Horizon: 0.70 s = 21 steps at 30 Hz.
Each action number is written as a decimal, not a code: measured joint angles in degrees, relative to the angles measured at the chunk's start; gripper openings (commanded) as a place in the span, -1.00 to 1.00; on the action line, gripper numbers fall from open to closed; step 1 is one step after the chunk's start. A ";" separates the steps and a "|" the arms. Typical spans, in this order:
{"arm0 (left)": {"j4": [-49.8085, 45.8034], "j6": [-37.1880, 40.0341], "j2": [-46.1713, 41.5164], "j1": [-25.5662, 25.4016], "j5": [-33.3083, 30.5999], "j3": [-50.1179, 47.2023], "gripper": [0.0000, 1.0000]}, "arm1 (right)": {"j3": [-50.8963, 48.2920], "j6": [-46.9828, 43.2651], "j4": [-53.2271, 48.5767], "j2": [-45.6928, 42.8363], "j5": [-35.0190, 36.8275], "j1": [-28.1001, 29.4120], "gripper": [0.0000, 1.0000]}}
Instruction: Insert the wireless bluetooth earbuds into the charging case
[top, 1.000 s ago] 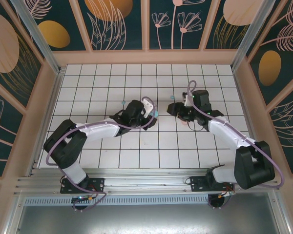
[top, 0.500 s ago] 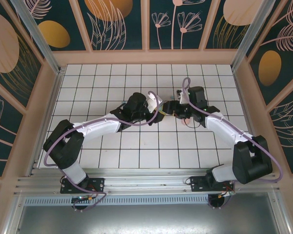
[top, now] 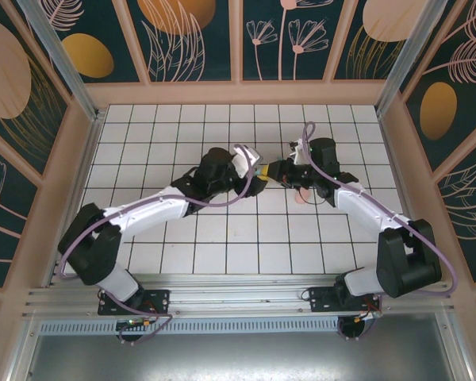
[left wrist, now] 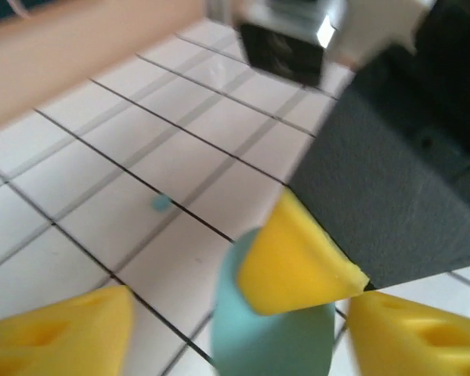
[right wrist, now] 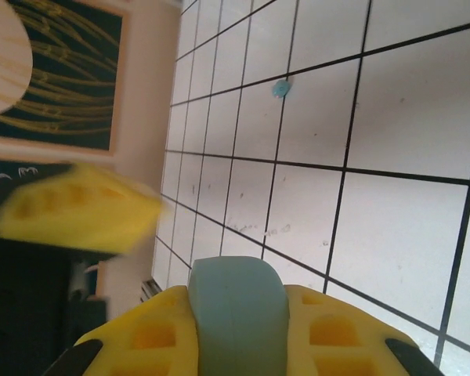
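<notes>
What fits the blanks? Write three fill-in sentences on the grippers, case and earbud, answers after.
The right gripper is shut on a ____ case. The left gripper stands ____, its yellow fingers wide apart. A tiny teal earbud lies loose on the white ____. Answers: teal; open; tiles.

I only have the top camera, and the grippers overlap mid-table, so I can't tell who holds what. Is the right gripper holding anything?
Observer: Yes, the right gripper is shut on a teal case.
Operator: And the left gripper?
Observer: Its fingers stand open, one on each side of that case.
Operator: Any earbud nearby?
Observer: One tiny teal earbud lies loose on a tile beyond the case.
</notes>
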 measured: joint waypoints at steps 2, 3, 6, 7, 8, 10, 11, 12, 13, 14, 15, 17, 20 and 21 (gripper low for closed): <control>3.21 1.46 -3.28 0.04 -3.93 -2.47 0.97 | -0.26 2.89 0.46 -0.52 1.07 0.00 -0.90; 5.33 2.03 -5.40 0.04 -6.10 -4.17 0.97 | -0.52 4.52 0.74 -0.98 1.62 0.00 -0.90; 9.75 3.34 -10.16 0.28 -10.27 -8.11 0.97 | -0.85 8.94 1.68 -2.58 3.34 0.35 -0.88; 10.27 3.72 -11.21 0.39 -10.71 -8.87 0.97 | -0.85 9.97 2.23 -3.08 4.04 0.63 -0.88; 10.56 4.00 -12.44 0.72 -10.69 -9.60 0.97 | -0.85 11.06 2.99 -3.74 4.92 1.27 -0.88; 10.51 4.13 -13.88 1.60 -9.51 -10.19 0.97 | -0.85 13.18 4.17 -4.87 6.60 2.86 -0.89; 10.51 4.00 -14.47 2.51 -7.93 -10.43 0.97 | -0.85 14.32 4.96 -5.35 7.43 3.80 -0.89; 10.56 3.69 -14.99 3.56 -5.90 -10.78 0.95 | -0.85 15.78 6.01 -5.79 8.04 4.72 -0.89; 10.64 3.34 -15.47 4.59 -3.80 -11.26 0.95 | -0.85 16.98 6.93 -6.03 8.50 5.31 -0.89; 11.21 2.69 -16.02 5.73 -1.42 -12.11 0.93 | -0.87 18.78 8.39 -6.27 9.01 5.99 -0.89; 12.37 1.73 -16.50 6.86 0.81 -13.33 0.87 | -1.11 20.68 10.21 -6.51 9.35 6.47 -0.89; 14.01 0.26 -16.68 7.96 4.22 -14.91 0.80 | -1.79 24.15 13.42 -6.95 9.60 6.86 -0.89; 15.61 -1.92 -15.67 8.09 10.60 -15.15 0.72 | -2.27 28.81 16.59 -7.08 9.57 7.26 -0.88; 16.63 -2.67 -15.08 8.04 12.52 -15.06 0.70 | -2.25 29.97 17.16 -7.08 9.57 7.45 -0.88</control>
